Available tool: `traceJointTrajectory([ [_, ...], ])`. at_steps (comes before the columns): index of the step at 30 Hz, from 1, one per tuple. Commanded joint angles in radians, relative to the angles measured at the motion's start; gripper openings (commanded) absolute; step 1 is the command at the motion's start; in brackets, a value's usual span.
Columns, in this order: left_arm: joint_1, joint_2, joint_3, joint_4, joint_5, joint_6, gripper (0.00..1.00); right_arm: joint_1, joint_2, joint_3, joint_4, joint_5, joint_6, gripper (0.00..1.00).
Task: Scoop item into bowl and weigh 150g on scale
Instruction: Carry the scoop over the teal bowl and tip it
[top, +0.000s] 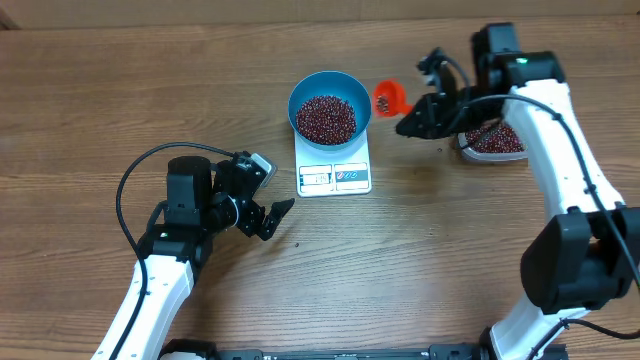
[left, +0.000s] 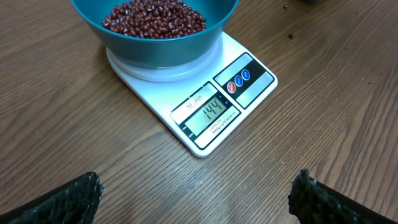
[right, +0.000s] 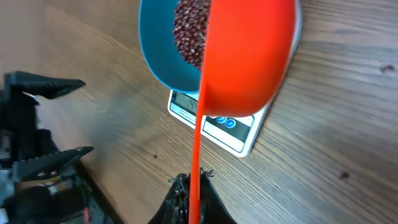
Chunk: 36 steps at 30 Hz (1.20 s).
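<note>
The teal bowl (top: 330, 80), heaped with red-brown beans (top: 326, 119), sits on the white scale (top: 335, 178), which reads 144. The right hand (top: 408, 126) pinches the handle of an orange scoop (top: 389, 98) just beside the bowl. The left hand (top: 272, 217) is spread wide, left of the scale.

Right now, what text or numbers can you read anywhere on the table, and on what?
"144": on the display of the scale.
"SF-400", faint: on the label above that display.
Print under the display and on the button panel: too small to read.
</note>
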Motion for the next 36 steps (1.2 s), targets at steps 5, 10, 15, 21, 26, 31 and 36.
traceJointTrajectory([
  [5, -0.007, 0.003, 0.003, 0.003, 0.008, -0.011, 1.00, 0.206, -0.002, 0.119, 0.058, 0.315, 0.018, 0.04],
  [10, -0.007, 0.003, 0.003, 0.003, 0.008, -0.011, 1.00, 0.360, -0.002, 0.122, 0.134, 0.629, 0.063, 0.04],
  [15, -0.007, 0.003, 0.003, 0.003, 0.008, -0.011, 1.00, 0.443, -0.002, 0.122, 0.182, 0.846, 0.063, 0.04],
  [21, -0.007, 0.003, 0.003, 0.003, 0.008, -0.011, 0.99, 0.489, -0.002, 0.122, 0.202, 0.993, 0.062, 0.04],
  [26, -0.007, 0.003, 0.003, 0.003, 0.008, -0.010, 1.00, 0.489, -0.002, 0.122, 0.209, 1.035, 0.062, 0.04],
  [31, -0.007, 0.003, 0.003, 0.003, 0.008, -0.011, 1.00, 0.486, -0.009, 0.141, 0.214, 0.992, 0.074, 0.04],
  [36, -0.007, 0.003, 0.003, 0.003, 0.008, -0.011, 1.00, 0.424, -0.027, 0.207, 0.187, 0.820, 0.089, 0.04],
])
